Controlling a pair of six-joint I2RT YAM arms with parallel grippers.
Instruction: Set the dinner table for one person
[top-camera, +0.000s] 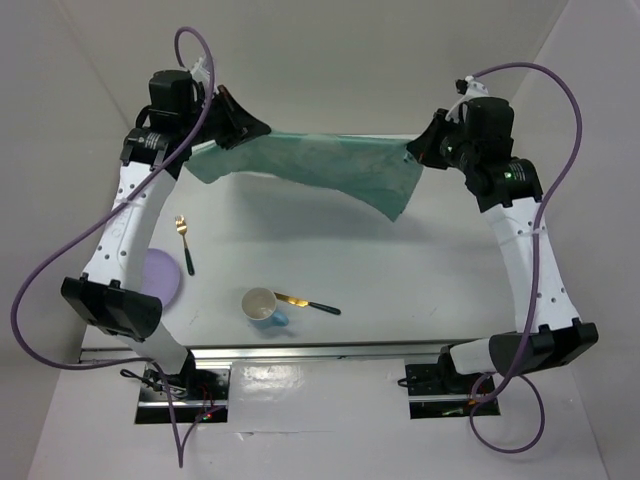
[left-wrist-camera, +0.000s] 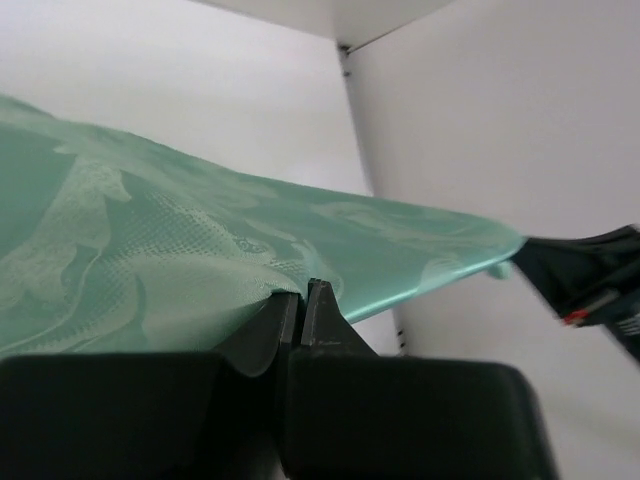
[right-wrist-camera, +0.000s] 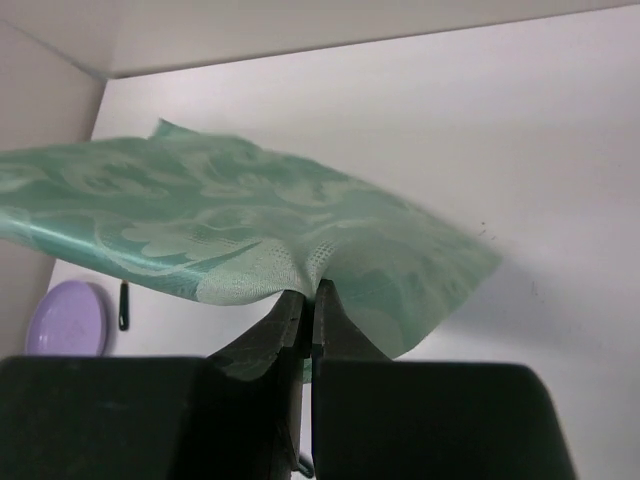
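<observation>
1. A robot lab or test cell, not a home.
2. Plain white walls (top-camera: 60, 120) box in a bare white table (top-camera: 440, 270).
3. Two robot arms (top-camera: 125, 220) are bolted by a metal rail (top-camera: 320, 352), with purple cables (top-camera: 525, 66) looping loose.

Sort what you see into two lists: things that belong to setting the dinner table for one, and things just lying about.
Belongs: placemat, pinched by left end effector and right end effector; plate; fork; knife; cup; dinner table.
Lying about: nothing loose; only the rig's cables and rail.

Left pincer (top-camera: 255, 128), right pincer (top-camera: 420, 150): clamped, aloft.
</observation>
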